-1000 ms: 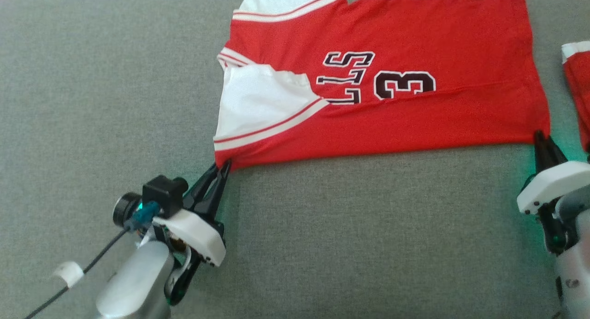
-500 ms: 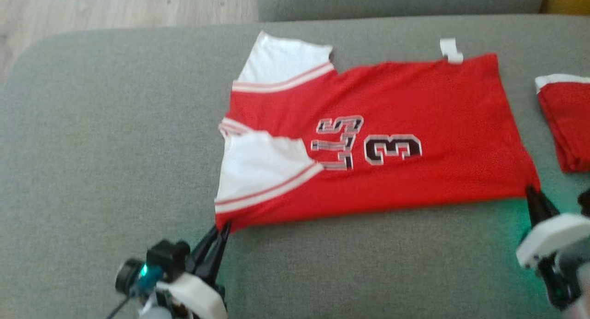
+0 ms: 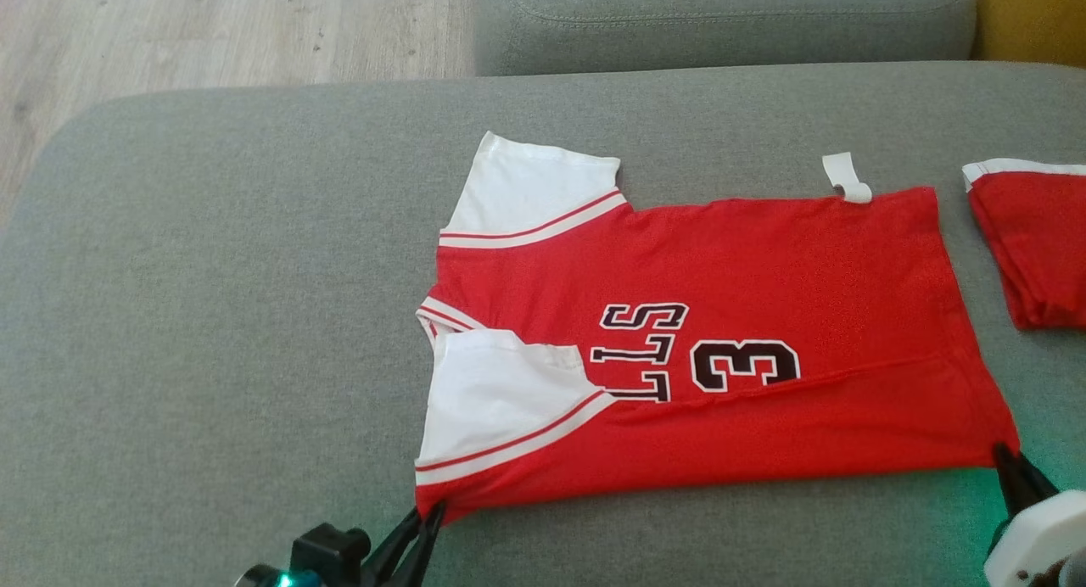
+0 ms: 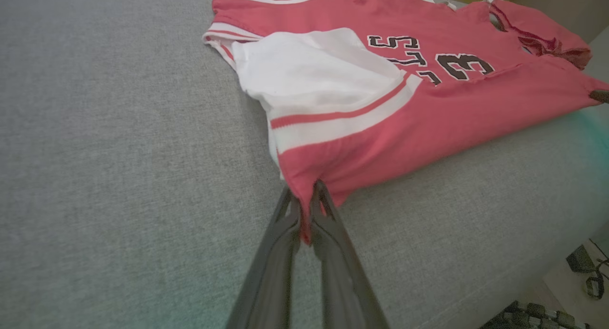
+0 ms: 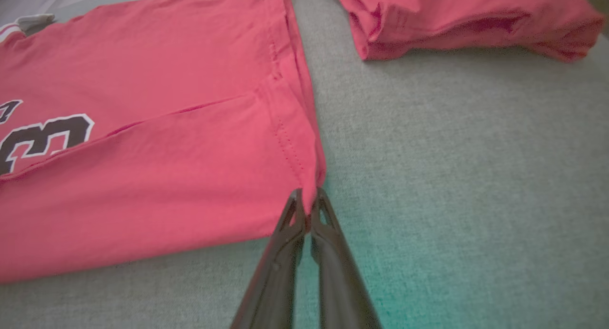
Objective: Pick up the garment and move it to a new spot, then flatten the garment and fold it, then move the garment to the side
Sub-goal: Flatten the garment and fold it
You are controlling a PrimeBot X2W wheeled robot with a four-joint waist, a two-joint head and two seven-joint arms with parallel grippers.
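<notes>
Well, the jersey (image 3: 721,315) lies half-folded on the sofa (image 3: 212,315), right of middle. It looks like soft, light cloth that will sag between holds, so the near corners are the places to take it. My left gripper (image 4: 304,200) is clenched on the near left corner, my right gripper (image 5: 308,198) on the near right. Since a second ago the head camera has tipped up and my grippers have dragged the jersey towards me — both pinches are unchanged.

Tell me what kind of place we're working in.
Probably a living room at home: the red shirt lies on a grey sofa seat, with a back cushion behind it and pale wood floor beyond.
</notes>
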